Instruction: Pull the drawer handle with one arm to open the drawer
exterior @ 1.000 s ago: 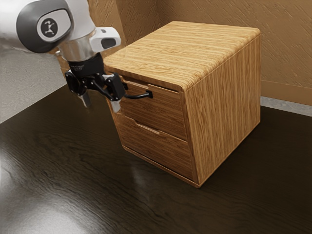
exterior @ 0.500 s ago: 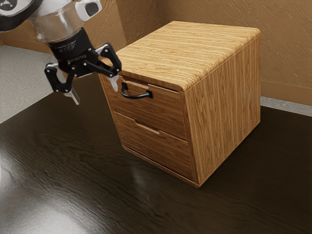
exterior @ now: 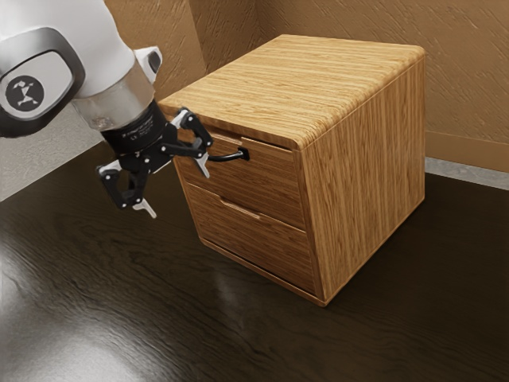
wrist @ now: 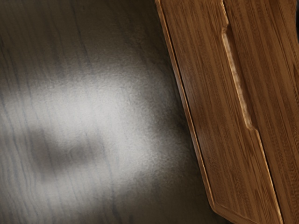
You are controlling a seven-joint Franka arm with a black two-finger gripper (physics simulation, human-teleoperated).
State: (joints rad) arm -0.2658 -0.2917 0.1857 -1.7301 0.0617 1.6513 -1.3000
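Top drawer (exterior: 266, 181) shut, black handle (exterior: 231, 157) in front

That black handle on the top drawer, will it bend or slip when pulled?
The handle looks like a thin dark bar, probably rigid, not floppy. Its smooth curve might let a grip slip along it. The cabinet looks broad and squat, so a pull likely won't tip it, though it could slide on the glossy table.

No word is showing clearly. A white figure emblem (exterior: 22, 91) is sitting on the arm's dark joint cap (exterior: 46, 73); tiny white print (exterior: 140, 132) on the black collar (exterior: 126, 145) above the gripper (exterior: 175, 186) is appearing unreadable.
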